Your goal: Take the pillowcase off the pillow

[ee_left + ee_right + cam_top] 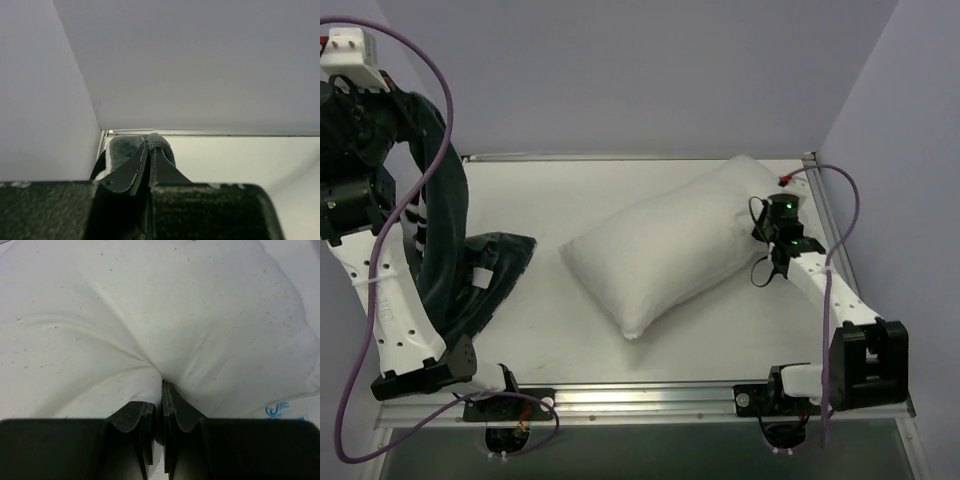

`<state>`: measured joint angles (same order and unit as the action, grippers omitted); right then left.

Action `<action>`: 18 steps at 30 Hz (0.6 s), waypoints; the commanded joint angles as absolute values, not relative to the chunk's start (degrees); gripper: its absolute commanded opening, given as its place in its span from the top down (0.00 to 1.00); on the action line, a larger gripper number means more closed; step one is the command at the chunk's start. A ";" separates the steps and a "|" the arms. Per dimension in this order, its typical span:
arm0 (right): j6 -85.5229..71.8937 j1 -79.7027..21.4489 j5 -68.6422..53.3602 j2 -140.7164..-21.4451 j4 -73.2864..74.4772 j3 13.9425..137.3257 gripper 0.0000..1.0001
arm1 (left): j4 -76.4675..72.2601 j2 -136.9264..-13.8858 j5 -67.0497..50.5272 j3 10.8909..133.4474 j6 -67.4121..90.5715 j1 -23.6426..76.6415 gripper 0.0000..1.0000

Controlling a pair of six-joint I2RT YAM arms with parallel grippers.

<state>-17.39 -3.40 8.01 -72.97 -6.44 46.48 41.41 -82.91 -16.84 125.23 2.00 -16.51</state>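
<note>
The bare white pillow [660, 250] lies slantwise across the middle and right of the table [560, 335], and the right gripper [162, 386] has its fingers pinched tight on a fold at the pillow's right-hand edge, near a little blue-and-white tag [278, 410]. Over on the left, the left gripper [149, 146] is raised high and clamped on the dark pillowcase [485, 265], which hangs down and pools on the table just beside the pillow, not touching it

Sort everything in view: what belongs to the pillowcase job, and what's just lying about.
Job: pillow; pillowcase; left gripper, shut on the pillowcase; right gripper, pinching the pillow.

Not the job: table; purple cable. Nothing loose lies about.
</note>
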 commanded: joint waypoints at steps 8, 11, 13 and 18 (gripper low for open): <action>-23.56 -32.50 2.48 -114.57 -6.88 93.54 0.80 | 39.64 -81.65 -29.60 142.02 16.33 -16.35 0.98; -21.71 -35.85 1.31 -123.74 4.46 109.98 0.40 | 37.72 -79.72 -32.77 142.65 18.62 -16.43 0.98; -21.36 -36.12 1.76 -122.53 5.01 109.96 0.26 | 36.83 -78.66 -34.79 142.82 19.86 -16.61 0.98; -14.95 -36.12 3.07 -108.86 0.62 102.49 0.12 | 30.34 -77.87 -45.75 140.38 27.23 -16.61 0.98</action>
<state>-18.85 -37.89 2.72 -121.80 1.08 104.22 39.57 -78.22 -36.64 141.10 20.43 -16.56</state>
